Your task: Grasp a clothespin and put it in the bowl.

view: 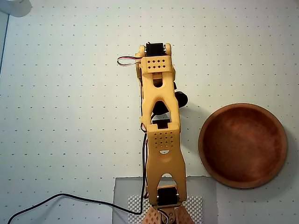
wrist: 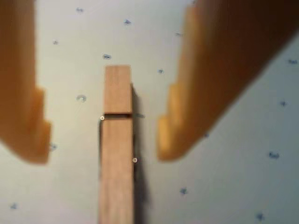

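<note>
Step in hand: grasp approach. Gripper (wrist: 103, 144) spread apart in wrist view, fingers either side of clothespin (wrist: 117, 154), not touching. Clothespin flat on dotted table (wrist: 233, 186), hidden under arm (view: 161, 140) in overhead view. Bowl (view: 243, 145) empty, right of arm. Next, I judge: lower slightly, close on slats, lift, carry toward bowl.

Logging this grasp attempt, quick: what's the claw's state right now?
Claw: open, holding nothing; its fingers straddle the clothespin on the table, not touching it.
</note>
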Action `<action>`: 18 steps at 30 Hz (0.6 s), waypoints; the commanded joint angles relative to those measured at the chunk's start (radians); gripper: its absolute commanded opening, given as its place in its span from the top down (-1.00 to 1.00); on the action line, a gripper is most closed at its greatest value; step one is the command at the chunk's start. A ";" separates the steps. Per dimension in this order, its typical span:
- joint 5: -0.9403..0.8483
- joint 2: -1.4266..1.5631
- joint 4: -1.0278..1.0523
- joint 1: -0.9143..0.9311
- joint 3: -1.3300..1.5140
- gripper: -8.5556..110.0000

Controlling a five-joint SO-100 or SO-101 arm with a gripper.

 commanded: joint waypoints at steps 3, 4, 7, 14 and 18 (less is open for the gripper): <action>0.008 0.032 0.021 -0.006 -0.064 0.60; 0.008 0.031 0.021 -0.006 -0.064 0.60; 0.008 0.031 0.020 -0.006 -0.066 0.60; 0.006 0.015 -0.063 0.028 -0.064 0.60; 0.005 -0.002 -0.092 0.044 -0.064 0.60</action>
